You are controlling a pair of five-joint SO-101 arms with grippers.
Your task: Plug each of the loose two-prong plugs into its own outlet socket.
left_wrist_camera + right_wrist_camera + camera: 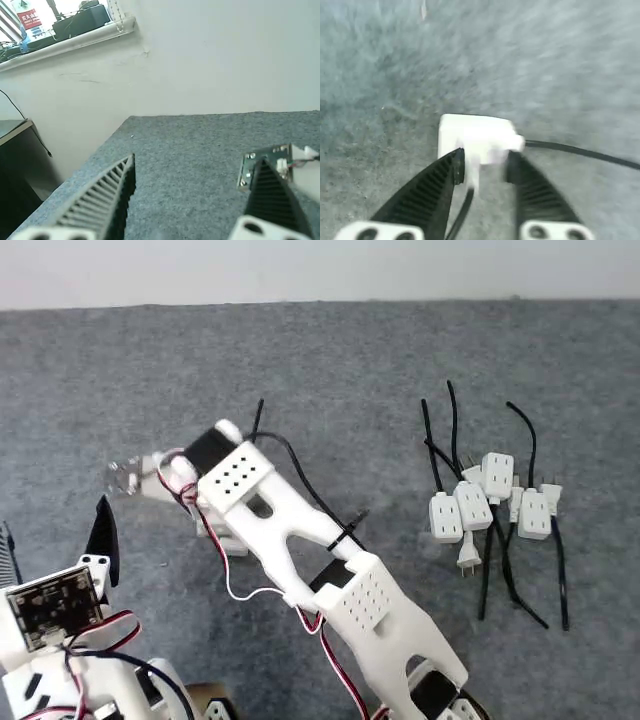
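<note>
Grey carpeted tabletop (400,360) observed, with a pale wall along its 12 o'clock edge.

Right arm (300,530): white, enters the high view at 5 o'clock and extends across the centre toward 10 o'clock. A black cord (300,475) runs out from beneath it toward 12 o'clock.

Left arm (55,605): sits in the 7 o'clock corner of the high view, circuit board uppermost, with one black finger (100,535) pointing toward 12 o'clock.

Cluster of plugs and sockets (472,505): white bodies with black cords, lying in a loose heap on the tabletop at 3 o'clock, well apart from both arms. One plug (467,558) at the heap's 6 o'clock side shows its two prongs.

Right pincer (485,162): letting go of a white corded block (475,132), one finger on each side of its narrower end. The block rests on the carpet. It is a socket.

Left pincer (195,162): wide open, nothing between its fingers, raised over bare carpet and facing the wall.
</note>
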